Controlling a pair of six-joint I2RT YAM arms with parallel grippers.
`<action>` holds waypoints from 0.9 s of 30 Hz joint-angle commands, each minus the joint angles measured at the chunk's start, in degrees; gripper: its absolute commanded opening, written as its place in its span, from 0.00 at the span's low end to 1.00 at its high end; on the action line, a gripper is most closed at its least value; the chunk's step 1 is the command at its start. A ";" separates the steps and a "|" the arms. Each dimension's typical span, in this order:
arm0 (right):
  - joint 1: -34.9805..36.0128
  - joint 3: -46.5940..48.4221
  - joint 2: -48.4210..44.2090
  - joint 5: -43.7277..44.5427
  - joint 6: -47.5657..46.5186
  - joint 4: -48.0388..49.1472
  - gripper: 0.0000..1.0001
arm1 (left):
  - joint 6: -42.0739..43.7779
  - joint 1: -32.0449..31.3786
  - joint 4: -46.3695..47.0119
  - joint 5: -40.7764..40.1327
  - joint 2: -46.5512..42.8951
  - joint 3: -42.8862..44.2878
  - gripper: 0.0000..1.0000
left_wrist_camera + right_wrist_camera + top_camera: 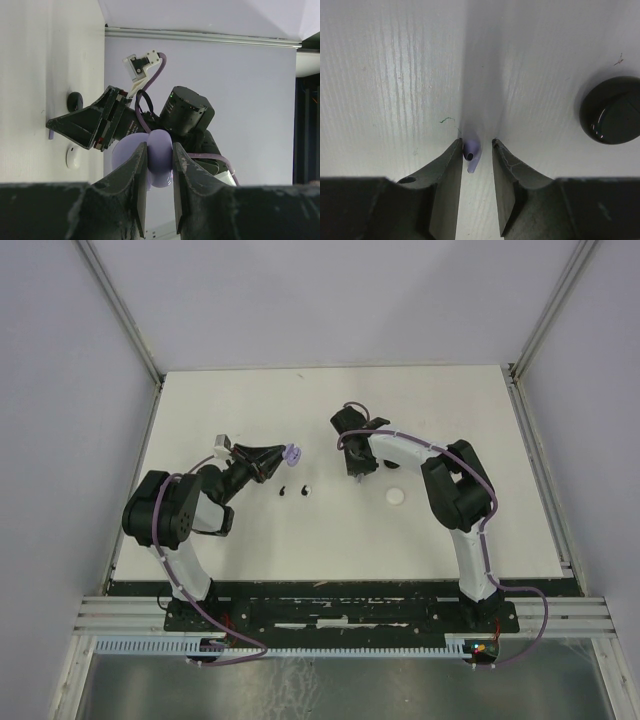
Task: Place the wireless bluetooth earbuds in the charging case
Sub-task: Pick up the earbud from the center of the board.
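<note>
Right gripper (476, 144) points down at the table (300, 540), its jaws narrowly spread on either side of the lilac earbud (471, 151). One jaw seems to touch the bud, while a slim gap shows at the other. The bud lies flat on the table right of centre, so the step in hand looks like picking it up. Just right of it sits the black case (610, 110), and the white case (397, 496) lies nearer the arm bases.

Left gripper (159, 146) is held above the table left of centre, pinching the lilac charging case (160, 165) and facing it toward the right arm. Next, I judge, the jaws must press onto the bud without flicking it away, lift it, then carry it left to the held case.

Count: 3 earbuds, namely 1 lilac, 1 black earbud (285, 490) and 1 white earbud (306, 489), the last 2 side by side mid-table. Cases also number 3: 1 lilac, 1 black, 1 white.
</note>
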 commanded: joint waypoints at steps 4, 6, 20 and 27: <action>-0.21 1.86 0.41 -0.63 0.63 0.33 0.36 | 0.29 -0.17 7.72 0.89 0.27 0.59 0.03; -0.18 1.75 0.36 -0.74 0.70 0.36 0.35 | 0.29 -0.25 7.69 0.81 0.28 0.53 0.03; -0.24 0.27 -1.31 -0.62 0.02 2.52 0.14 | 0.38 -0.25 7.71 0.72 -0.14 0.38 0.03; -0.12 -14.08 -15.41 0.95 -5.40 21.82 0.02 | 2.06 -2.65 4.18 -0.63 -1.03 1.67 0.03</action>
